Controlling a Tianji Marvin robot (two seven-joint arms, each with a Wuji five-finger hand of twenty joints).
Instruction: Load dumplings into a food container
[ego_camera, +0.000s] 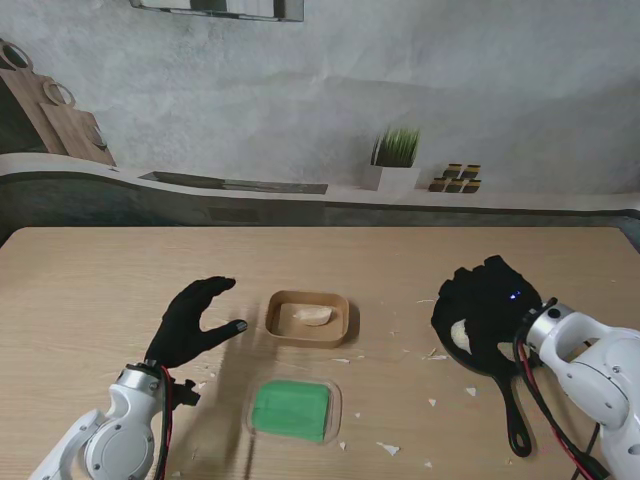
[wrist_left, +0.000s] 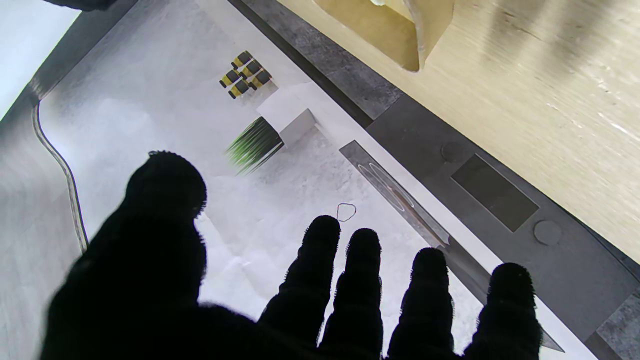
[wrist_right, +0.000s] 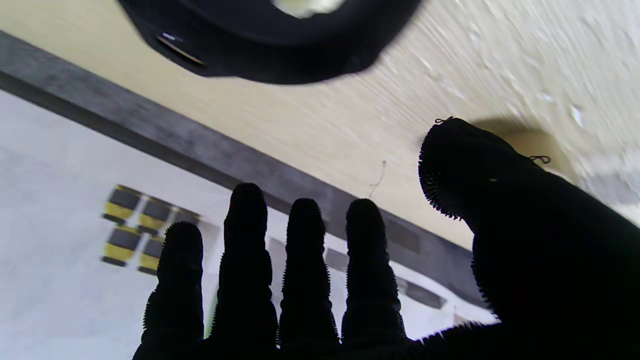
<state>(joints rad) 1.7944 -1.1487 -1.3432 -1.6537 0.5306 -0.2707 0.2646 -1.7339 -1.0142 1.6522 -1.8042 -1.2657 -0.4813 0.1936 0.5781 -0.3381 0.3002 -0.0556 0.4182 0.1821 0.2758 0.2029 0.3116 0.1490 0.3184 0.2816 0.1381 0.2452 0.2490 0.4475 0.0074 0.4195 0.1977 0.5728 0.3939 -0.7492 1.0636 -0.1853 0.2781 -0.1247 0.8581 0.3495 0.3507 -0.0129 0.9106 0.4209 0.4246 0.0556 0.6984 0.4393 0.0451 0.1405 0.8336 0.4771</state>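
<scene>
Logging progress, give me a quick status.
Both hands open: left hand beside container, right hand over pan. One dumpling loaded. Nothing blocking.

Stand view: high, looking down over the whole desk (ego_camera: 90, 290) toward the back wall. Left wrist view: close behind the left hand (wrist_left: 210, 300), facing the wall, catching the container (wrist_left: 385, 35) corner. Right wrist view: close over the pan (wrist_right: 270, 45). All three share the potted plant (ego_camera: 397, 150) shelf area.
</scene>
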